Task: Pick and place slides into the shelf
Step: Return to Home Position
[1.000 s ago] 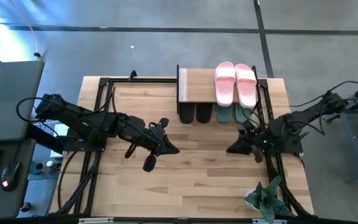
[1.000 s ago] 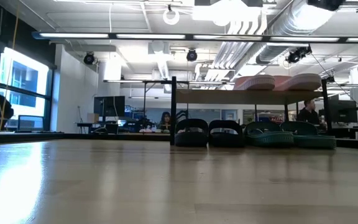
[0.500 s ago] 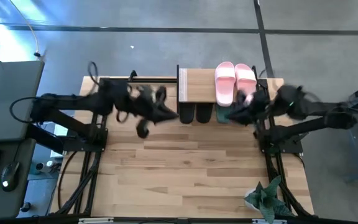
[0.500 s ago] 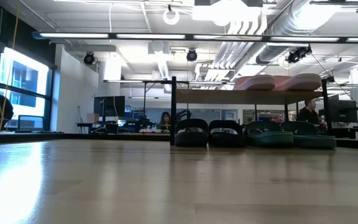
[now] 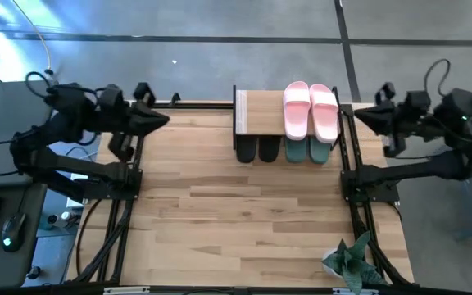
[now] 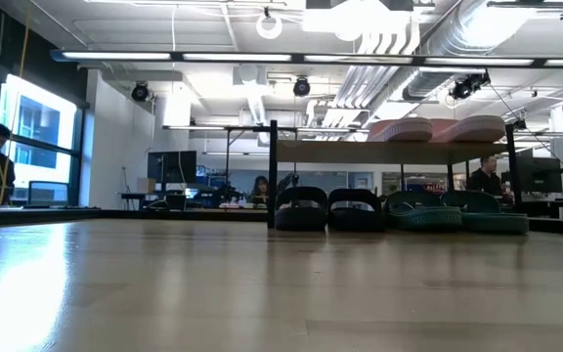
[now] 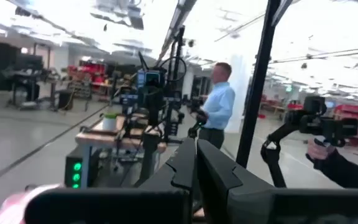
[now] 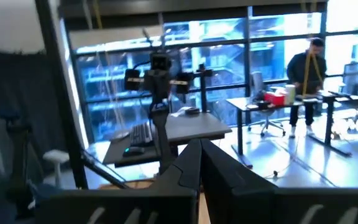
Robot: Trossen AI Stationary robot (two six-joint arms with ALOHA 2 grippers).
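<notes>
The shelf point(image 5: 262, 113) stands at the table's far edge, a light plank on a thin black frame. The pink slides point(image 5: 310, 110) lie side by side on its top. The black slides point(image 5: 256, 149) and the dark green slides point(image 5: 308, 151) sit on the table under the plank, their ends poking out toward the near side; the low view shows black slides point(image 6: 327, 208) left of green slides point(image 6: 455, 211). My left gripper point(image 5: 164, 120) hangs shut by the far left corner, my right gripper point(image 5: 357, 116) shut by the far right corner. Both are empty.
Black frame rails point(image 5: 133, 164) run along the table's left and right sides. A small potted plant point(image 5: 349, 260) stands at the near right corner. A desk with a keyboard and mouse point(image 5: 6, 238) is left of the table. People stand in the room beyond.
Both arms left the table's middle, swung toward the shelf at the far edge, then drew back and up to the far left and far right corners. The slides and shelf stayed where they were.
</notes>
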